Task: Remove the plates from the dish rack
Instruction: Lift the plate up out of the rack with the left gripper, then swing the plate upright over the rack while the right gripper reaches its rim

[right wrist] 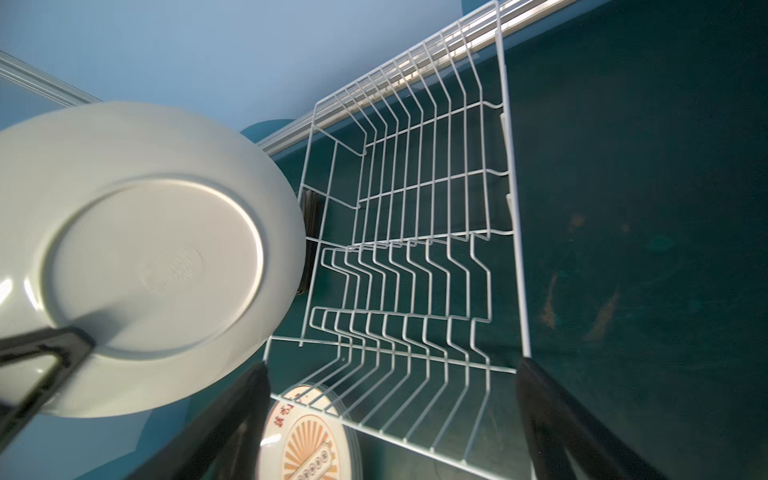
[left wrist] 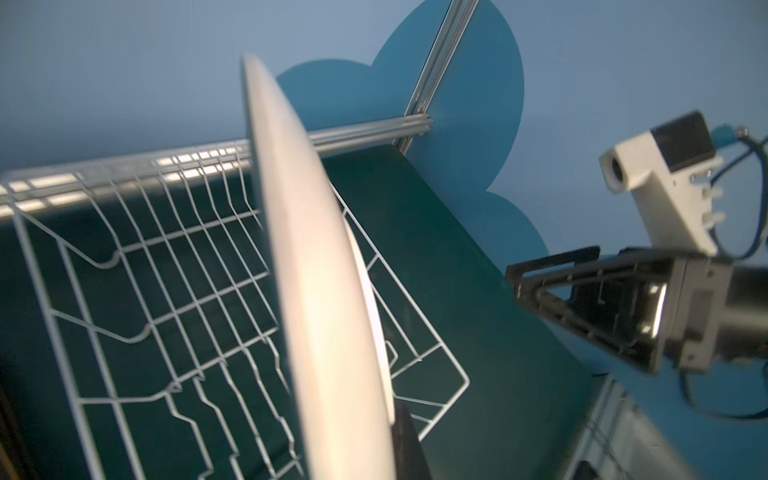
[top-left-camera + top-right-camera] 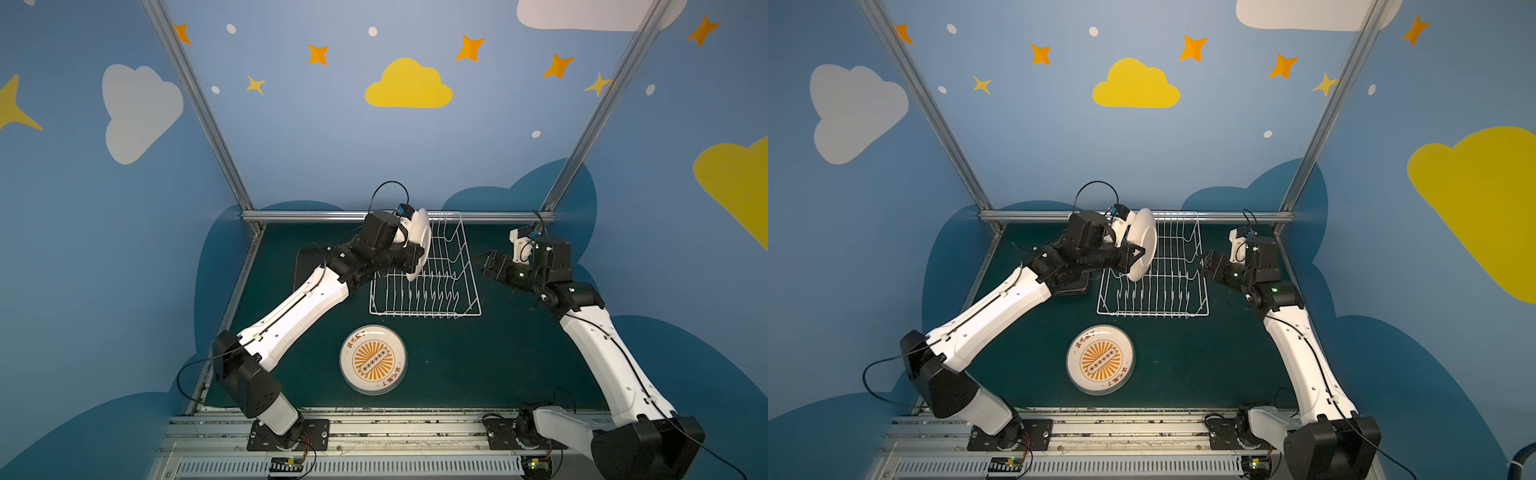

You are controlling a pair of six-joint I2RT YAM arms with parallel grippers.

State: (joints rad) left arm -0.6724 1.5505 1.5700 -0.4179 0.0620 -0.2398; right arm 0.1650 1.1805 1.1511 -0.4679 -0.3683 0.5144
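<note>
Right wrist view: left gripper pinches 1 white plate upright, likely to load the dish rack; right gripper gapes empty.

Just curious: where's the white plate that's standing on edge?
In both top views, the left gripper holds the plate on edge over the dish rack's left side.

White arm shells, black joints, thin black cables; white wrist-camera mounts, black triangular right gripper

Looking like a robot lab cell: cloud-painted blue panels on aluminium posts, arms bolted to a base rail
</note>
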